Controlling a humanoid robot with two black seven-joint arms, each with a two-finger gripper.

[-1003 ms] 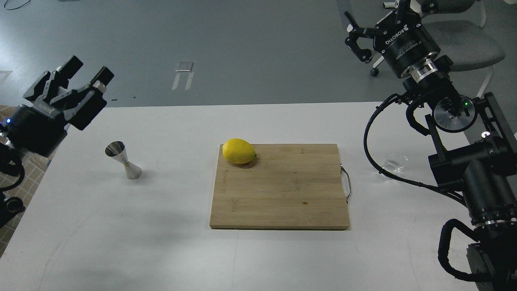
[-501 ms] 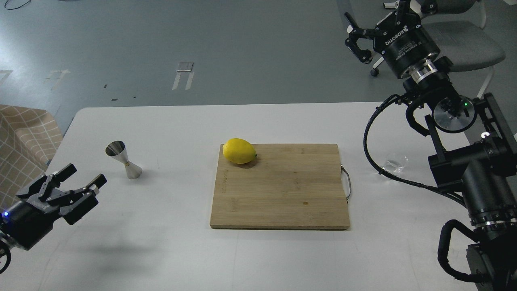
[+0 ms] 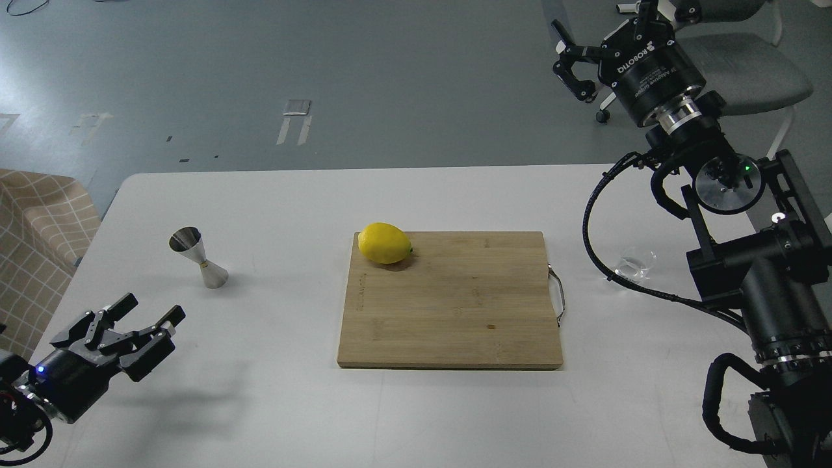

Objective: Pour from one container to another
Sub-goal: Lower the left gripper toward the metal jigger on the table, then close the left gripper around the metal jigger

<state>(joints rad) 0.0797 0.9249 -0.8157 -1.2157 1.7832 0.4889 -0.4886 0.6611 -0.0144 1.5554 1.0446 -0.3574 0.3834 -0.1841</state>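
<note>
The steel jigger [image 3: 198, 258] stands upright on the white table [image 3: 273, 403] at the left. My left gripper [image 3: 151, 308] hovers low near the table's front left corner, below and left of the jigger, open and empty. The clear glass cup [image 3: 636, 263] sits at the table's right side, partly crossed by a black cable of my right arm. My right gripper [image 3: 601, 29] is raised high at the top right, far above and behind the cup, with its fingers spread open and nothing in them.
A wooden cutting board [image 3: 455, 305] with a metal handle lies in the table's middle, and a yellow lemon [image 3: 385, 242] rests on its far left corner. A grey chair [image 3: 747, 71] stands behind the right arm. Checked cloth [image 3: 39, 240] lies left of the table.
My left gripper has dropped from high at the left to low over the table's front left, staying open. The right arm has barely shifted.
</note>
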